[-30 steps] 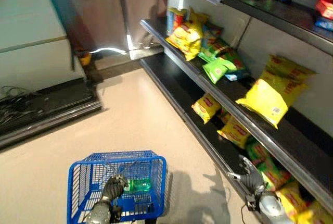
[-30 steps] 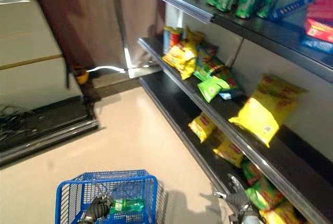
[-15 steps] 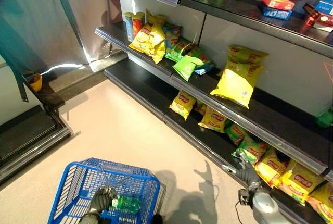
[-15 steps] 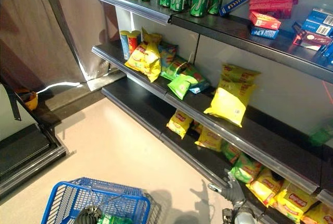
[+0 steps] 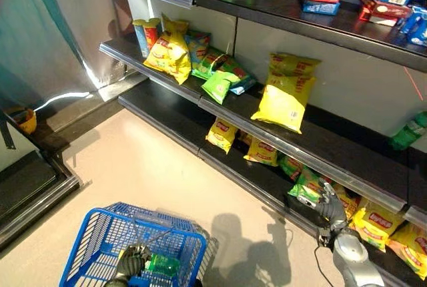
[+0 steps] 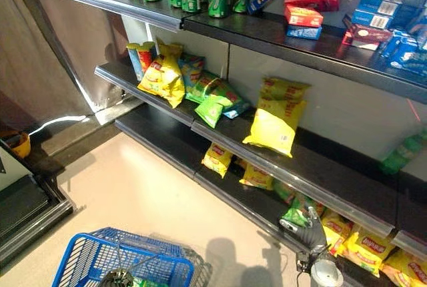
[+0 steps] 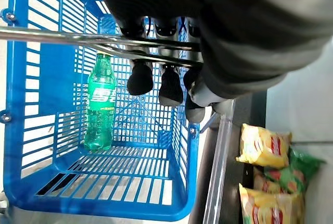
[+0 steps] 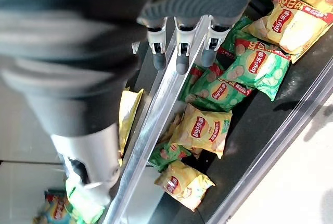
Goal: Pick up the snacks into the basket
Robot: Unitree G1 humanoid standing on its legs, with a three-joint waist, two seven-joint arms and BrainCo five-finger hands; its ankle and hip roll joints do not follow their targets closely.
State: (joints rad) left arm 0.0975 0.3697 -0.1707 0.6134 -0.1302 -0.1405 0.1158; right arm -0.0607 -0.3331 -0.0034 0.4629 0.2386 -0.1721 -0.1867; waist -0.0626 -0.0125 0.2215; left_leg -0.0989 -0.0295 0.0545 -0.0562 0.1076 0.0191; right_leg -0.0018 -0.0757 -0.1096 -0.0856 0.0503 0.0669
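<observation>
Snacks fill the shelves ahead of me: yellow bags (image 5: 283, 97) and green bags (image 5: 220, 77) on the middle shelf (image 5: 313, 141), more chip bags along the bottom shelf (image 5: 260, 180). None is in the basket (image 5: 100, 247) yet; it holds a green bottle (image 7: 99, 101) lying on its floor.

Over the last second my head camera has swung round, so the shelving now fills more of the view, still at a slant, and the curtain and dark platform have slid off to the side. The bags have not moved; the view has. My right hand (image 5: 328, 200) has come up from beside the bottom shelf's lip to a green bag (image 5: 305, 190) there. In the right wrist view its fingers (image 8: 179, 47) are straight and spread, pointing over the shelf rail at a green bag (image 8: 244, 70), pinching nothing.

My left hand (image 7: 161, 78) is curled round the basket's wire handle (image 7: 78, 39), carrying it low at my left.

I judge the approach nearly done and the grasp not begun. Next I must reach under the middle shelf's edge, close on that green bag without crushing it, and bring it across. The rail above the bag could catch my fingers.
</observation>
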